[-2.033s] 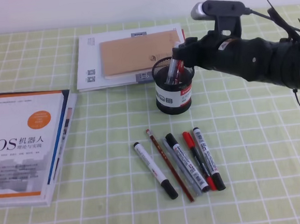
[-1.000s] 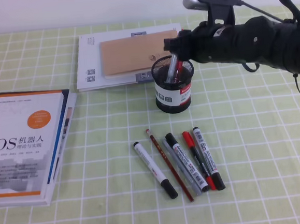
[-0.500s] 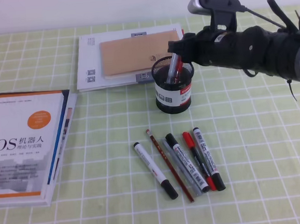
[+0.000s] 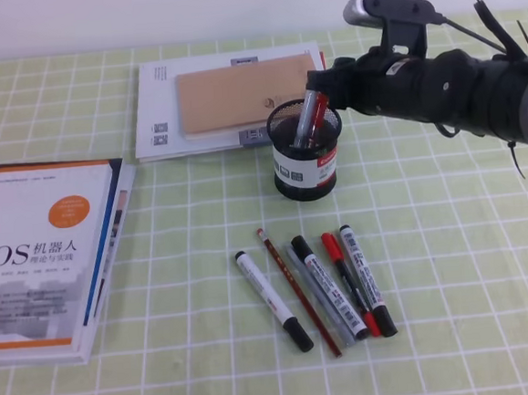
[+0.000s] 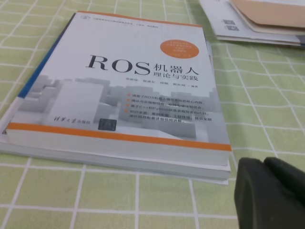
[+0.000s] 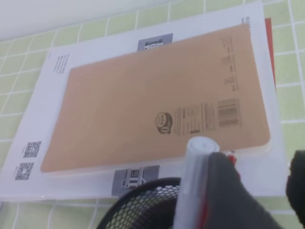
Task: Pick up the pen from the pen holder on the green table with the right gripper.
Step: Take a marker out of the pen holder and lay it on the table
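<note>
1. Your right arm reaches in from the right edge of the high view, lying nearly level above the green table (image 4: 450, 238), forearm sloping slightly down toward the pen holder (image 4: 307, 162).
2. The right gripper (image 4: 321, 85) sits right at the holder's rear rim, with the silver-grey camera bar (image 4: 386, 7) riding above the wrist.
3. The pen (image 4: 308, 121) stands tilted inside the holder, its upper end leaning back toward the gripper and meeting the fingertips there.
4. In the right wrist view a black finger (image 6: 228, 198) presses against a red sliver beside a whitish translucent pen (image 6: 193, 183) that also stands in the cup (image 6: 143, 205). The fingers appear open, not closed around the red pen, though the contact is partly hidden, so treat that as likely rather than sure.
5. Behind the holder lies a tan notebook (image 4: 242, 94) on a white booklet (image 4: 161, 105).
6. In front of the holder, a row of markers and pens (image 4: 317, 285) lies on the table, well apart from it.
7. Far to the holder's left rests the ROS book (image 4: 40, 256).
8. Your left gripper (image 5: 271, 195) shows only as a dark mass just beside that book's (image 5: 128, 90) corner; you cannot tell whether it is spread or closed.
</note>
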